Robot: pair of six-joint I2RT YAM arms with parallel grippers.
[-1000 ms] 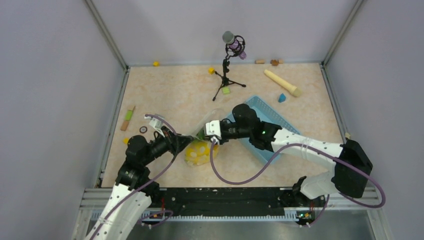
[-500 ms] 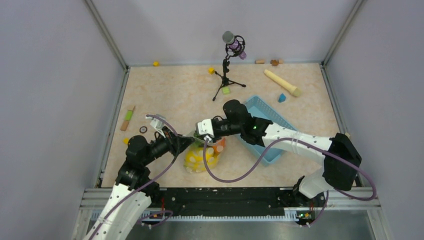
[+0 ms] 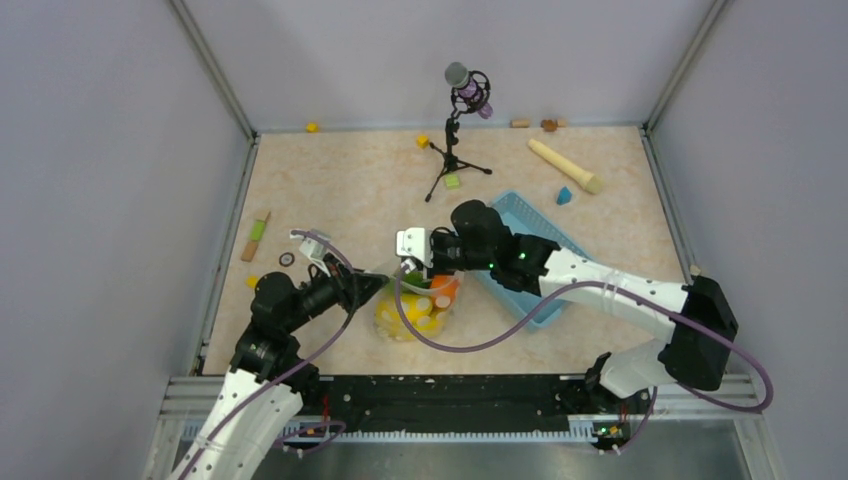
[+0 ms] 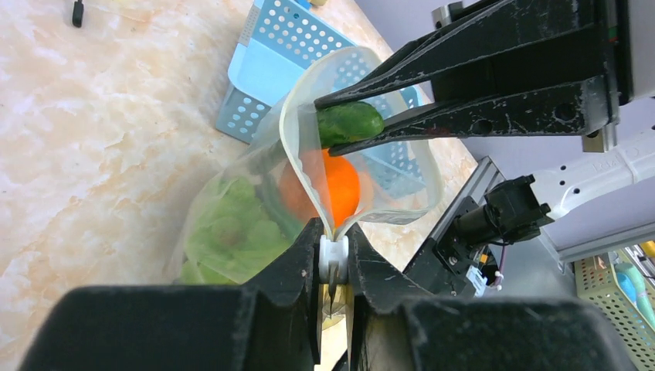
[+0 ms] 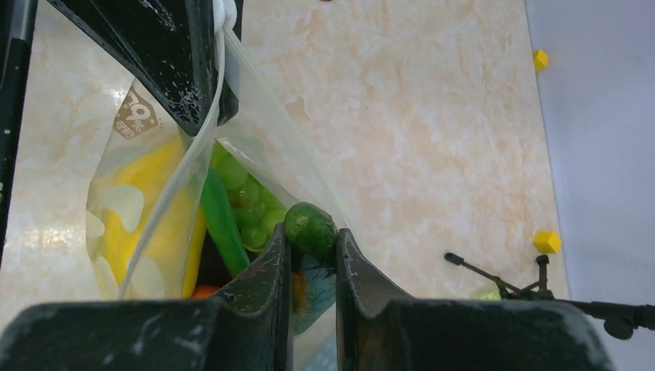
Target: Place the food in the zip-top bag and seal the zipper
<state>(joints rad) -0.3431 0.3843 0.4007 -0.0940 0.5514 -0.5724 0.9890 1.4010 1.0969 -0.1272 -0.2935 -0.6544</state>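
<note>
- My left gripper (image 4: pixel 334 259) is clamped on the bag (image 4: pixel 232 182), pinching one end of its mouth edge between my jaws.
- From that pinch the whitish strip (image 4: pixel 287 131) along the mouth rises and curves round in a wide loop, so the mouth gapes open.
- My right gripper (image 5: pixel 313 247) is clamped on the cucumber (image 5: pixel 309 222). The jaws press it from both sides, and its rounded end sticks out past the fingertips.
- The cucumber sits right at the open mouth, inside the loop of the strip as my left wrist camera sees it.
- Deeper in the bag lie the orange (image 4: pixel 336 185), the grapes (image 5: pixel 246 193) and a yellow fruit (image 5: pixel 151 212), all seen through the clear plastic.
- The bag's lower part hangs above the table (image 4: pixel 93 139), with the mouth end lifted in my left jaws.
- The blue basket (image 4: pixel 270 54) stands on the table just beyond the bag.
</note>
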